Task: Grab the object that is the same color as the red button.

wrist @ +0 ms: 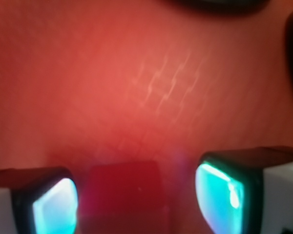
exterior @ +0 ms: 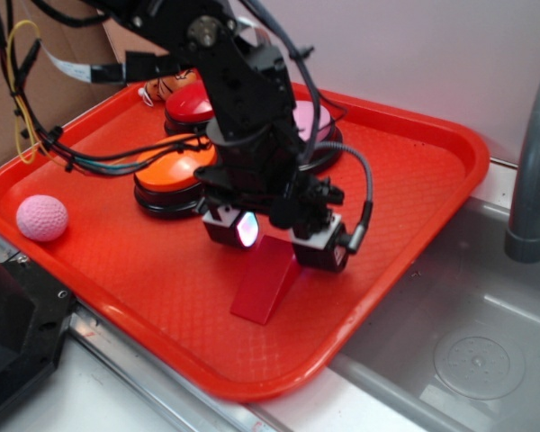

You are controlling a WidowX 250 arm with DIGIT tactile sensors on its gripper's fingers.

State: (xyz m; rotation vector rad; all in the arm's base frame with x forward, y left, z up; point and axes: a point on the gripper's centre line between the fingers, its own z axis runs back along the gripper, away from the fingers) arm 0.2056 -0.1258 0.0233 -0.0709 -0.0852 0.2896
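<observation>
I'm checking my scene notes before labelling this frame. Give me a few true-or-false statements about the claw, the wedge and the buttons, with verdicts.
1. The claw is open, its pads either side of the red wedge. True.
2. The wedge lies in the sink. False: it rests on the red tray.
3. The pink ball sits near the tray's left corner. True.
4. The claw is pressing the orange button. False: it is over the wedge.

My jaws straddle the small red wedge-shaped block (exterior: 268, 281); open red plastic tray (exterior: 414, 180) floor lies right and front, the orange-domed button (exterior: 174, 173) crowds behind.
</observation>
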